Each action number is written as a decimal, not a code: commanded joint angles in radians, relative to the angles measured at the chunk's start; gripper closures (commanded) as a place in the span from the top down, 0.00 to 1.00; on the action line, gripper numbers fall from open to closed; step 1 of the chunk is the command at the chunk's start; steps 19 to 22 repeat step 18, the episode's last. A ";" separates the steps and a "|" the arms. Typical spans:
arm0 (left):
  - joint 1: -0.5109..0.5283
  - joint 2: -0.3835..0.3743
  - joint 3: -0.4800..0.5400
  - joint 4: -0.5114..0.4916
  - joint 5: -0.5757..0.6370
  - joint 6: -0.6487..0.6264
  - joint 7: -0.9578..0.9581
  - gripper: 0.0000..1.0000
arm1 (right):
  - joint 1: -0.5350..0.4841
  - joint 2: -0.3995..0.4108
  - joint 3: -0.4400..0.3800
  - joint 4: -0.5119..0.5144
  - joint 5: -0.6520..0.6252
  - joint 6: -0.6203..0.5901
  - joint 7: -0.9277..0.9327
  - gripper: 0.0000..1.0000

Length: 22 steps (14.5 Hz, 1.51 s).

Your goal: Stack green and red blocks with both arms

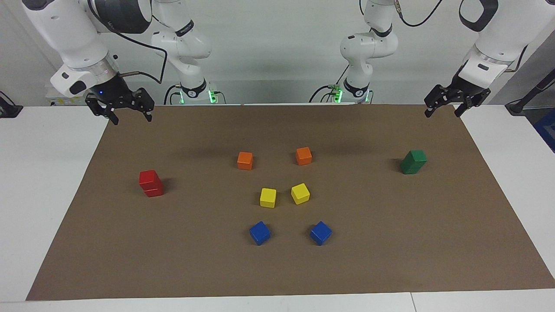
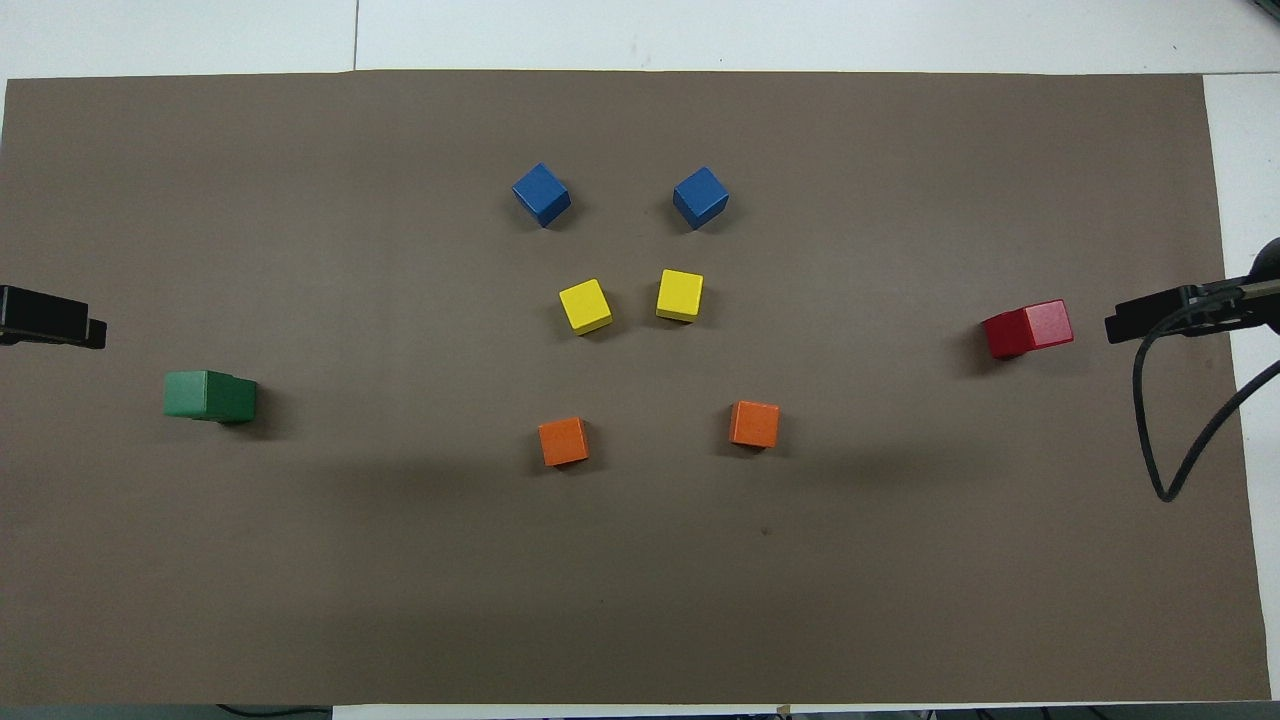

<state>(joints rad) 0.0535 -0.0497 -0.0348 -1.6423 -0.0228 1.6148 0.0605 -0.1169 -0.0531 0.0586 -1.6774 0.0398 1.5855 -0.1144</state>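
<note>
Two red blocks (image 1: 151,183) stand stacked one on the other toward the right arm's end of the brown mat; the stack also shows in the overhead view (image 2: 1028,329). Two green blocks (image 1: 413,162) stand stacked toward the left arm's end, also seen from overhead (image 2: 210,396). My right gripper (image 1: 131,118) hangs open and empty over the mat's corner, clear of the red stack. My left gripper (image 1: 443,113) hangs open and empty over the mat's other corner at the robots' end, clear of the green stack.
In the middle of the mat (image 1: 390,242) lie two orange cubes (image 1: 245,160) (image 1: 304,156), two yellow cubes (image 1: 268,197) (image 1: 300,193) farther from the robots, and two blue cubes (image 1: 259,232) (image 1: 321,232) farthest. White table surrounds the mat.
</note>
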 commanded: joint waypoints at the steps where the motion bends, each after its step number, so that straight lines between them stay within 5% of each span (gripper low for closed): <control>1: -0.023 0.014 0.009 0.013 0.058 0.010 -0.016 1.00 | -0.006 0.019 0.007 0.034 -0.008 -0.028 0.019 1.00; 22: -0.029 0.020 0.009 0.012 0.043 0.020 -0.019 1.00 | 0.008 0.015 0.007 0.019 -0.069 -0.036 0.021 1.00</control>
